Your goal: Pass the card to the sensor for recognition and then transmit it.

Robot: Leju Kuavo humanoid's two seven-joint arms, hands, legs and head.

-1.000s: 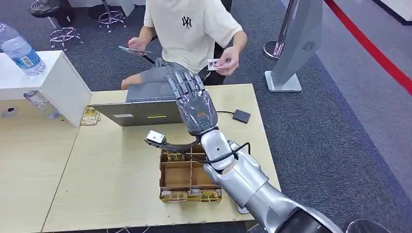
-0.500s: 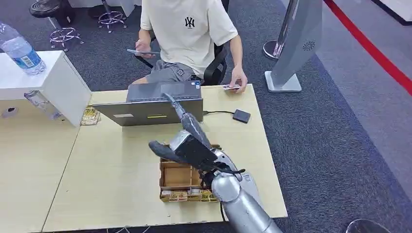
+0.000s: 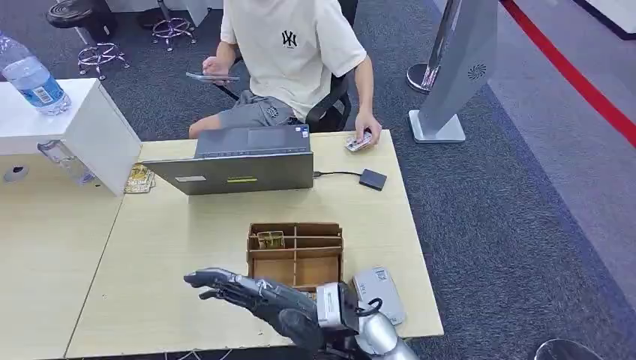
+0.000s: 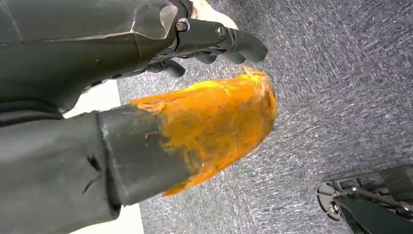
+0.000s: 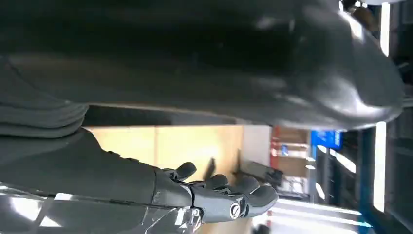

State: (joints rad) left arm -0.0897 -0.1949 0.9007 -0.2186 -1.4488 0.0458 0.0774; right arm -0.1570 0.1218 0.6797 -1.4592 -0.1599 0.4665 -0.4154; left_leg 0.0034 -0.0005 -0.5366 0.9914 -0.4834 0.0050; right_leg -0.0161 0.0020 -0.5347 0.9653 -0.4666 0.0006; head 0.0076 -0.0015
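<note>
A person seated across the table holds the small white card against the table's far right corner. My right hand hovers low over the table's near edge, fingers stretched toward the left, holding nothing; in the right wrist view the hand has loosely spread fingers. A small black sensor box lies right of the laptop, joined to it by a cable. A grey-white device sits by my right wrist. My left hand, its thumb wrapped in orange tape, hangs over the carpet with nothing in it.
A brown divided card box stands mid-table with a few cards in one compartment. A grey laptop stands behind it. A white box with a water bottle is at the far left. The person's other hand holds a phone.
My right arm has drawn back to the table's near edge. The person lowered the card from chest height to the table corner.
</note>
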